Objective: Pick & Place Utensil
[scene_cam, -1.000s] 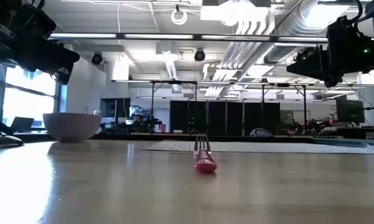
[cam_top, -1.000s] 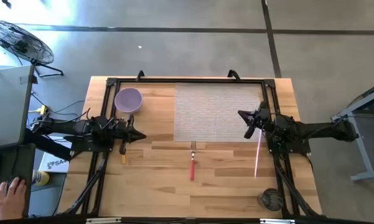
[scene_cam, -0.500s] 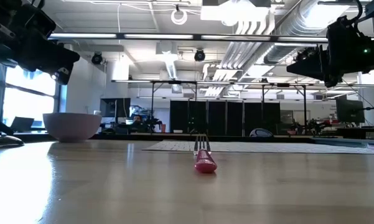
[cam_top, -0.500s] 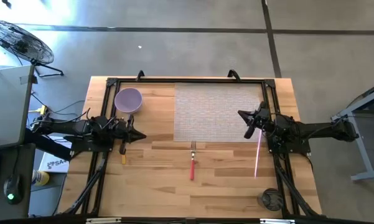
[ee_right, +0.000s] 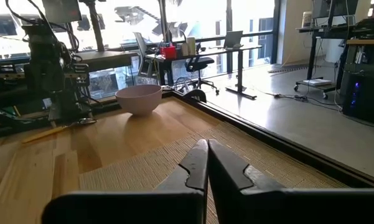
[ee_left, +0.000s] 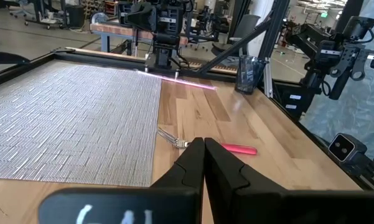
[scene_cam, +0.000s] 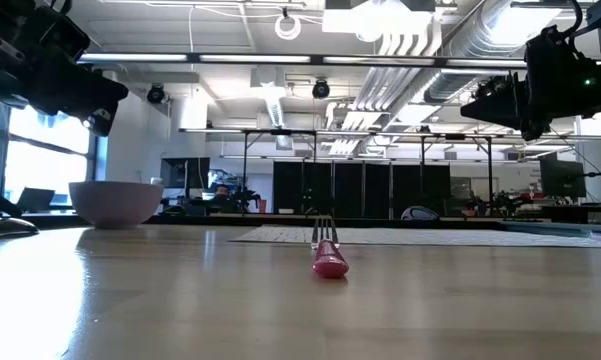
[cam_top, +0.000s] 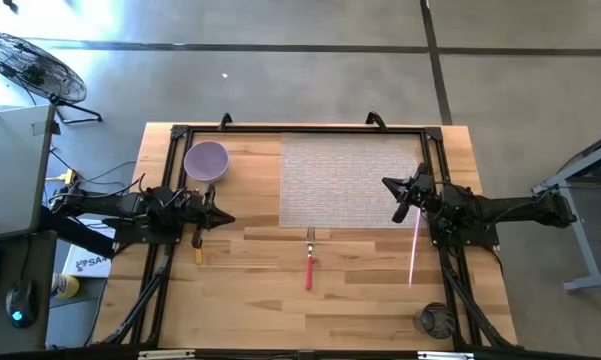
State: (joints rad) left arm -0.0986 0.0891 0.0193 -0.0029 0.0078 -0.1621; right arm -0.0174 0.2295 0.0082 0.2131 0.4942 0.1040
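Note:
A fork with a red handle (cam_top: 309, 262) lies flat on the wooden table, tines toward the grey woven mat (cam_top: 345, 180); it also shows in the low view (scene_cam: 328, 255) and the left wrist view (ee_left: 205, 145). A lavender bowl (cam_top: 206, 159) stands at the far left of the table, seen also in the right wrist view (ee_right: 139, 98). My left gripper (cam_top: 225, 219) hovers shut above the table left of the fork, its fingers together in the left wrist view (ee_left: 203, 163). My right gripper (cam_top: 392, 187) hovers shut over the mat's right edge (ee_right: 207, 163).
A black metal frame (cam_top: 280, 130) borders the table. A yellow stick (cam_top: 198, 250) lies under my left arm. A thin pink stick lies on the wood beside my right arm. A small dark cup (cam_top: 435, 321) stands at the near right corner.

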